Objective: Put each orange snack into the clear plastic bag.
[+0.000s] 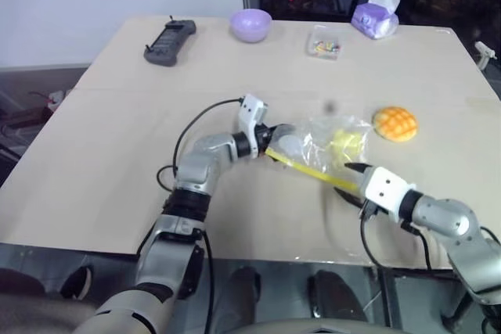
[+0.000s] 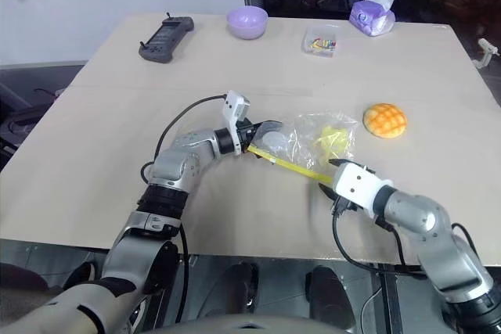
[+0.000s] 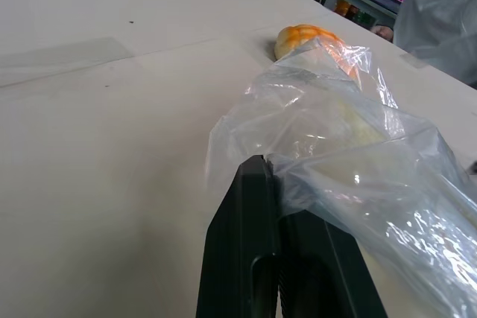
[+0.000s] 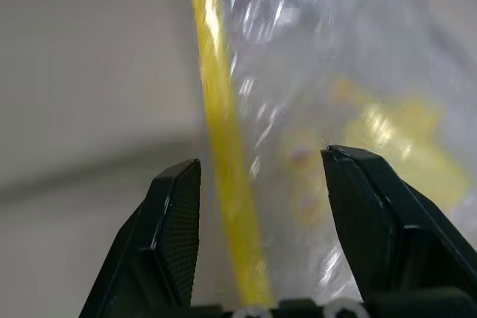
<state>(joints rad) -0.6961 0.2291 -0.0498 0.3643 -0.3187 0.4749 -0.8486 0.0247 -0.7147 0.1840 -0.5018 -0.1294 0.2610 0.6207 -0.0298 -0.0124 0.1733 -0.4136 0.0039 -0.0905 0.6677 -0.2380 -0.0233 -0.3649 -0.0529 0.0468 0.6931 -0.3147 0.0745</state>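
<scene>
Near the middle of the counter (image 1: 117, 154), the left gripper (image 1: 270, 142) has its jaws pinched fully together on one corner of the clear plastic bag (image 1: 325, 146), holding that end slightly raised. From there the bag stretches rightward across the middle of the counter, its yellow seal strip (image 1: 309, 170) running along the near edge toward the right arm. A pale yellow shape shows through the film, though whether that is a snack already inside or just a printed patch cannot be told.

At the strip's far end sits the right gripper (image 4: 257, 184), jaws roughly half open with the yellow strip passing between them, not clamped on it. It has hold of nothing.

Further right, just beyond the bag and apart from it, the orange snack (image 1: 394, 123) lies bare on the counter, dome up.

By these pictures the task looks to be in its early part: the bag is gripped on one side and its mouth is about to be taken on the other, while the one orange snack in plain sight is yet to be bagged.
</scene>
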